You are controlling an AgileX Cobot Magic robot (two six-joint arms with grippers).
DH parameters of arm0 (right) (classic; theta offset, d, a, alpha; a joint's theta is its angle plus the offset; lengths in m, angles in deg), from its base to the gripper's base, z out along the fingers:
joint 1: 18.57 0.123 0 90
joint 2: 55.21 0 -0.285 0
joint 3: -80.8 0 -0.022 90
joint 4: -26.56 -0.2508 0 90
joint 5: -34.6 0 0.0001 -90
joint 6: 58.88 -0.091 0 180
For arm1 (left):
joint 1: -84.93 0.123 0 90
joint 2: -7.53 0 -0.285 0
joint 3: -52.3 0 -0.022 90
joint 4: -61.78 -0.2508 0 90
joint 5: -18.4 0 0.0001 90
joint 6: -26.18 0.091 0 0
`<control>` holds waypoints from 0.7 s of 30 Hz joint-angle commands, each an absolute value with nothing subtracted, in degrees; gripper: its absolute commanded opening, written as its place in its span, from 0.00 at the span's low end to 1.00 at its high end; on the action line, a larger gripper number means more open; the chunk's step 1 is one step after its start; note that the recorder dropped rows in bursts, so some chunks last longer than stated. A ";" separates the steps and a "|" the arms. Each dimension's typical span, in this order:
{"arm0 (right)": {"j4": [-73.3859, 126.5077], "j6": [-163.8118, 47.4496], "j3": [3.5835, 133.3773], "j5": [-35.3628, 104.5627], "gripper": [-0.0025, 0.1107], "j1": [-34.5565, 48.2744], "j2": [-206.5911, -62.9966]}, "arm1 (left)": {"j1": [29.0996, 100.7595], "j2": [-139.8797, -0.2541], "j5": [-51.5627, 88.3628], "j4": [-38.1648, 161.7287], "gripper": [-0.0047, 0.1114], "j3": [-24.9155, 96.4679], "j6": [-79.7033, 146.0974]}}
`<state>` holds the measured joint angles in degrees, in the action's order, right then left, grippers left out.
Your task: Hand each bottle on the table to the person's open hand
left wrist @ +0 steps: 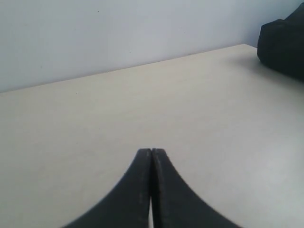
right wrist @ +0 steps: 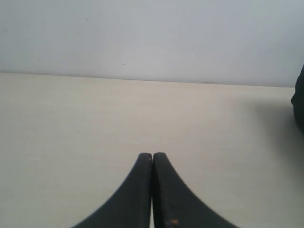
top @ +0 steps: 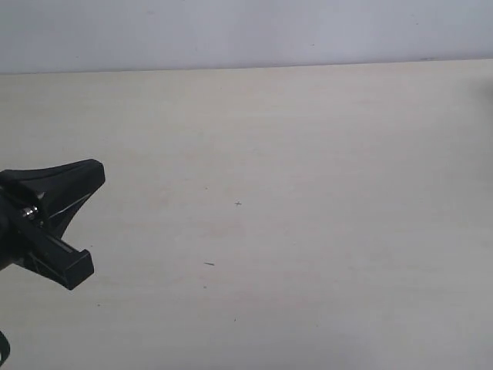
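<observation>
No clear plastic bottles show on the pale beige wood-grain bench (top: 308, 193) in any view, nor an open hand, so nothing lies near either pincer. Black left pincer (top: 91, 174), left of frame, closed and empty. Black right pincer (right wrist: 152, 159) likewise. Judged: hand-overs finished or not begun. Next move needs a bottle sighted.

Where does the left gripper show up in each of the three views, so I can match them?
Exterior: the left gripper is at the left edge, about mid-height, over the table.
Left wrist: the left gripper is at bottom centre, tips closed together.
Right wrist: not identifiable. The black closed tips there belong to the right gripper.
Shared landmark: the table's far edge against the pale wall.
</observation>
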<state>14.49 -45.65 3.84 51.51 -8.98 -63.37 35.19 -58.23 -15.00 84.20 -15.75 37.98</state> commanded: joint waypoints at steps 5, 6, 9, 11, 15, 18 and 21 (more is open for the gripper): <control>14.57 -45.58 3.58 51.16 0.02 -9.25 -63.00 | 35.96 -57.23 -15.54 84.43 0.04 -16.07 38.21; 14.57 -45.58 3.58 51.16 0.02 -9.25 -63.00 | 37.09 -56.42 -14.35 83.52 0.04 -16.07 38.21; 14.57 -45.58 3.58 51.16 0.02 -9.25 -63.00 | 44.61 -51.24 -7.55 77.78 0.04 -16.07 38.21; 14.57 -45.58 3.58 51.16 0.02 -9.25 -63.00 | 52.00 -46.23 -0.51 76.14 0.04 -16.07 38.21; 14.57 -45.58 3.58 51.16 0.02 -9.25 -63.00 | 65.87 -35.49 11.32 76.14 0.04 -16.07 37.89; 14.57 -45.58 3.58 51.16 0.02 -9.25 -63.00 | 73.07 -28.00 17.53 76.14 0.04 -16.07 37.84; 14.57 -45.58 3.58 51.16 0.02 -9.25 -63.00 | 77.46 -20.84 23.53 76.14 0.04 -16.07 37.84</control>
